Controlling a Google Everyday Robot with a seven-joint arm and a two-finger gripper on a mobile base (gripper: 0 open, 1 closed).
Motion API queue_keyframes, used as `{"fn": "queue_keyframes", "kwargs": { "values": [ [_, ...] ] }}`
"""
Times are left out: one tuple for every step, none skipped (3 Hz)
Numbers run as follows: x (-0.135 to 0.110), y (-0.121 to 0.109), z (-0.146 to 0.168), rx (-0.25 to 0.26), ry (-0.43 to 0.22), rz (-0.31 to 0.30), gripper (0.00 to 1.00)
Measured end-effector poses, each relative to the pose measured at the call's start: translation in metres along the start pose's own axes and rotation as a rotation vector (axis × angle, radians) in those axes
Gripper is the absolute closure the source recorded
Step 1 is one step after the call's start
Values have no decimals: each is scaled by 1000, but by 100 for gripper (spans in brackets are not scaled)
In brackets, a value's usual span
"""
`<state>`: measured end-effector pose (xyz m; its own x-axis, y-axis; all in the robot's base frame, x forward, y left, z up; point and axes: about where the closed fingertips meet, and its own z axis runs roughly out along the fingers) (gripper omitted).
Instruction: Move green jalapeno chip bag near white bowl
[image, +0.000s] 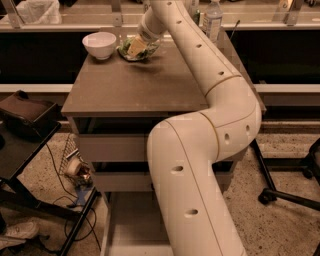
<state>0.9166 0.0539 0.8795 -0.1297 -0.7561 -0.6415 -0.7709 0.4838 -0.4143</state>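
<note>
Nearest is the one white arm (200, 165). Its thick lower part fills the bottom middle, bends at an elbow on the right, and reaches back over the table to the far edge.

On the floor at the lower left lies one pale shoe (15, 232). Above it stands one dark side stand (25, 120). A tangle of cables (75, 172) hangs between that stand and the table's legs. At the right, the legs of one chair base (287, 192) spread across the speckled floor.

The single brown table (130, 85) is bare over its near half.

At its far edge are three things. One green chip bag (146, 51) sits low at the tabletop, and I cannot tell if it rests there or hangs just above. Just to its left is one white bowl (100, 44), upright and very close to the bag.

The gripper (135, 47) comes down onto the bag from the upper right, its fingers opening and letting go of the crumpled foil.

Behind the arm, at the table's far right corner, stands one clear bottle (212, 20).
</note>
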Motion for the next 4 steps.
{"fn": "queue_keyframes", "kwargs": {
  "values": [
    [1,3,4,-6,3,0,0],
    [1,4,4,-13,-2,15,0],
    [2,-3,-6,-22,-34,95,0],
    [9,-50,-53,80,-94,255,0]
  ]
}}
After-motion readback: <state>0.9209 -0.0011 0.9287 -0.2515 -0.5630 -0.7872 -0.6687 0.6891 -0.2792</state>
